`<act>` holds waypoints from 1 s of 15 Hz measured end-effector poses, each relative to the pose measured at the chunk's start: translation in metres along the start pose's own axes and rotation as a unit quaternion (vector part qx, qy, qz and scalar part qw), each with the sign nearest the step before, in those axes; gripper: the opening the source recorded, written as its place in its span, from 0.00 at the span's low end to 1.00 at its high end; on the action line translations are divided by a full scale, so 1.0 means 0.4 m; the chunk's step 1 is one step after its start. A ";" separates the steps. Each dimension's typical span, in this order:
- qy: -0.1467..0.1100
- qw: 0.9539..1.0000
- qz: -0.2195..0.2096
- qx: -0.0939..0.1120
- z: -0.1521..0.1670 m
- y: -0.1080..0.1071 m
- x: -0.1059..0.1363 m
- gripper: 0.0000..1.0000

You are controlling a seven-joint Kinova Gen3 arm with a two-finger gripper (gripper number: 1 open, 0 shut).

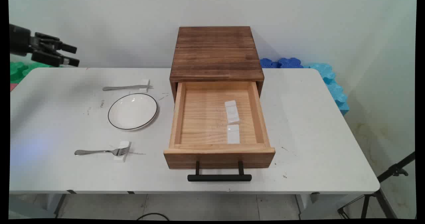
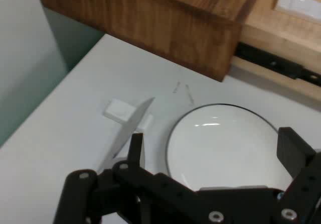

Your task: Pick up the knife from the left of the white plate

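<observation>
- A wooden box [image 1: 215,53] is sitting at the middle of the table [image 1: 315,144], toward the wall, and its drawer [image 1: 217,124] is standing pulled out toward the near edge, with a black handle [image 1: 219,177] on the front.
- Two small white blocks [image 1: 232,112] are lying inside the drawer, right of its middle, one just behind the other [image 1: 233,134].
- A white plate [image 1: 132,111] with a thin dark rim is lying left of the drawer, apart from it.
- A knife [image 1: 124,87] is lying behind the plate, its blade end propped on a small white rest [image 1: 144,83]; a fork [image 1: 98,151] is lying in front of the plate, its tines on another white rest [image 1: 122,151].
- The gripper [image 1: 68,54] is hanging in the air at the far left, above the table's back corner, well apart from everything on it and holding nothing.
- Its fingers [image 2: 293,151] are standing spread apart; in the hand view the plate [image 2: 220,146] is showing between them, with the knife [image 2: 128,131] and its rest [image 2: 120,111] just left of the plate and the box [image 2: 150,18] beyond.
- Nothing is standing between the gripper and the knife or plate, the things nearest it.
- The table is white and scuffed with a few dark marks near the plate.
- A plain pale wall is running behind it, with blue foam pieces [image 1: 318,71] at the back right, green foam [image 1: 18,71] at the far left, and a black tripod [image 1: 382,190] on the floor at the lower right.
</observation>
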 end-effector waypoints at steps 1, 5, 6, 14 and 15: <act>-0.004 1.000 0.003 0.004 0.011 -0.004 0.010 1.00; -0.031 0.999 0.022 0.021 0.068 -0.030 0.052 1.00; -0.041 0.998 0.030 0.024 0.088 -0.040 0.063 1.00; -0.123 0.986 0.112 0.026 0.236 -0.112 0.119 1.00; -0.134 0.983 0.125 0.025 0.254 -0.120 0.124 1.00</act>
